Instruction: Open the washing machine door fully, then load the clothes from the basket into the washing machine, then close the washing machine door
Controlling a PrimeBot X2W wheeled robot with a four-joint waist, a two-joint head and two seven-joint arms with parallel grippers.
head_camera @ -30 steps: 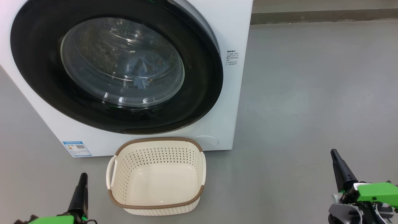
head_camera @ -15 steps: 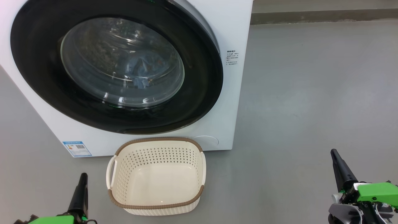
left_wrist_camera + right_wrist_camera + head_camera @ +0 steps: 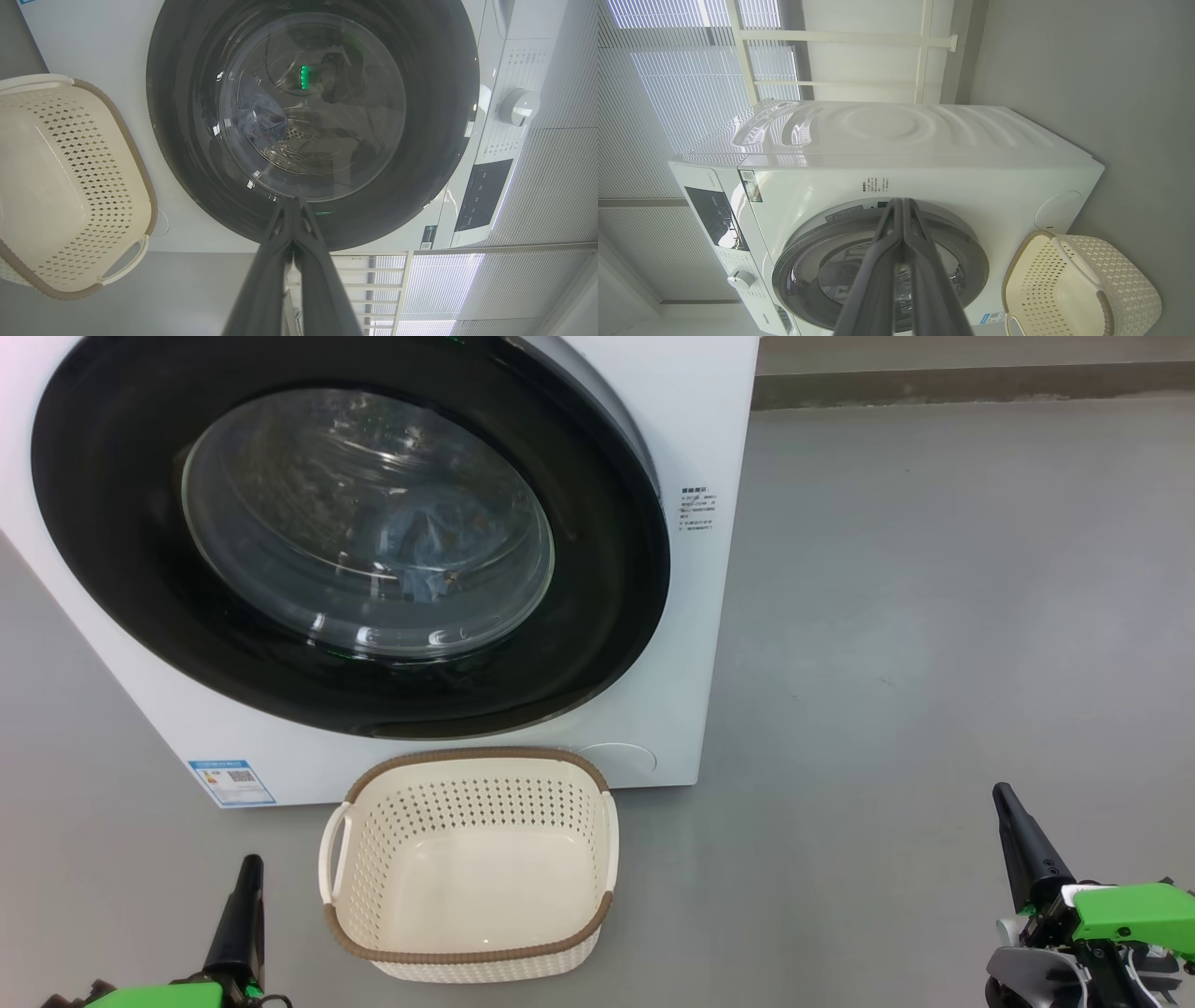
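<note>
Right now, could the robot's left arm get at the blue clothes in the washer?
Probably not. The clothes lie inside the washing machine, behind the glass of the washing machine door, which looks shut; it would need opening first.

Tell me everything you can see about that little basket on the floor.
The basket is cream-white plastic, a rounded rectangle with small holes in its walls, a brown rim and a white handle on each side. It stands upright and empty on the grey floor, close before the white washing machine. Whether it touches the machine I cannot tell.
</note>
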